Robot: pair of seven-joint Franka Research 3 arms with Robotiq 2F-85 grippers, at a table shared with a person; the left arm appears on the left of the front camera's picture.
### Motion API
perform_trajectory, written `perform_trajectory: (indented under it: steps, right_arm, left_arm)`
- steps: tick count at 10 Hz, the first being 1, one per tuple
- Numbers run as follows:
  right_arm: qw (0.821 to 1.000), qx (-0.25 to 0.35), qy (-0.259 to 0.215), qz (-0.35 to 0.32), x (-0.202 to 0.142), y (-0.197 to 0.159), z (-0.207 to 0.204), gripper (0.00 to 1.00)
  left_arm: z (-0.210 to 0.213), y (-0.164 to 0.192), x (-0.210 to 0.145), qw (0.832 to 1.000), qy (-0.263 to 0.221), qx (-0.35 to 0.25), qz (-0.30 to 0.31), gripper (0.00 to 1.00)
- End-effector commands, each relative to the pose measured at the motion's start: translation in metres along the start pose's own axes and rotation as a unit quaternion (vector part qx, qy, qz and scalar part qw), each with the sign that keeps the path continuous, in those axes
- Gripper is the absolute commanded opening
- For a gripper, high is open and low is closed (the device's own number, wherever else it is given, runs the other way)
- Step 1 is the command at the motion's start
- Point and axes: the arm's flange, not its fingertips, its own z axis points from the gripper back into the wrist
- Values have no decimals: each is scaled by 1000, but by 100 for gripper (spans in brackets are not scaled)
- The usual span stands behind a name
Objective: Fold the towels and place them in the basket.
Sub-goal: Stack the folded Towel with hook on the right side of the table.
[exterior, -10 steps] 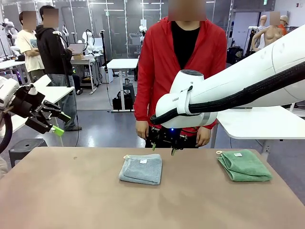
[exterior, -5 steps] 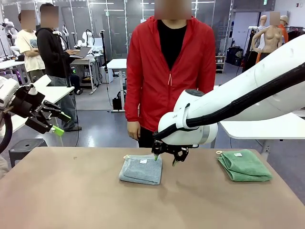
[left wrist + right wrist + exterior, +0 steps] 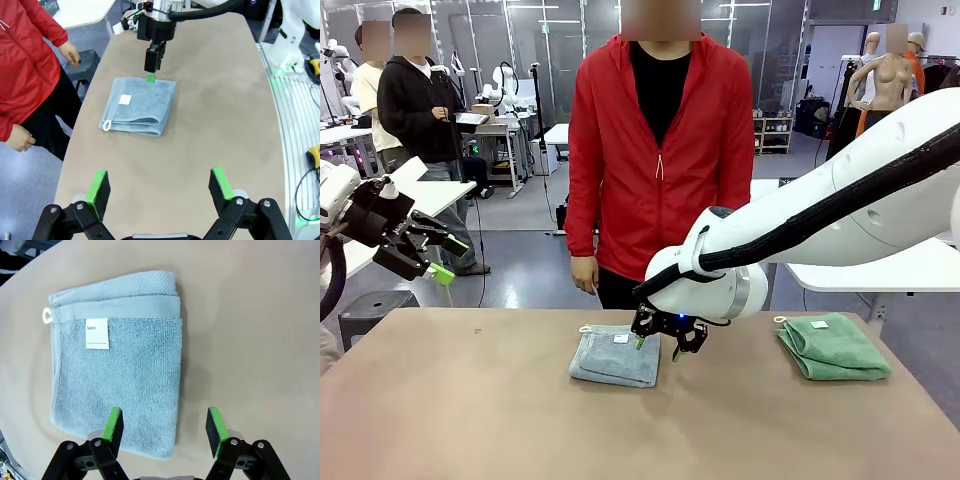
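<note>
A folded pale blue-grey towel [image 3: 615, 356] with a white tag lies on the brown table [image 3: 470, 420], left of centre. A folded mint green towel [image 3: 832, 347] lies at the far right. My right gripper [image 3: 657, 345] hovers open just over the blue-grey towel's right edge. In the right wrist view one finger is over the towel [image 3: 117, 375] and the other over bare table, with the gripper [image 3: 165, 427] low above them. My left gripper [image 3: 448, 258] hangs open, raised beyond the table's left end. From the left wrist view, the gripper [image 3: 159, 185] looks down on the towel [image 3: 140, 105]. The basket is partly in view on the white table behind the person.
A person in a red jacket [image 3: 655, 150] stands at the table's far edge, hands down at the sides. The near half of the table is bare. Other people and tables stand farther back on the left.
My right arm has come down from above the far edge to the blue-grey towel's right edge. The person has shifted left. The left arm has stayed still.
</note>
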Motion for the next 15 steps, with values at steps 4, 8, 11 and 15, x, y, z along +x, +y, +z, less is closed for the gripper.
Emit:
perform_trajectory:
  steps: [4,8,11,15]
  right_arm:
    - [999,35,9,0,14,-5,-13,84]
    - [999,41,19,4,18,-5,-22,84]
    - [999,43,25,4,19,-4,-25,56]
    - [999,48,19,8,20,-3,-25,16]
  left_arm:
    - [0,-3,1,1000,0,8,-1,100]
    - [0,-3,1,1000,0,8,-1,100]
    - [0,-3,1,1000,0,8,-1,100]
    - [0,-3,1,1000,0,8,-1,100]
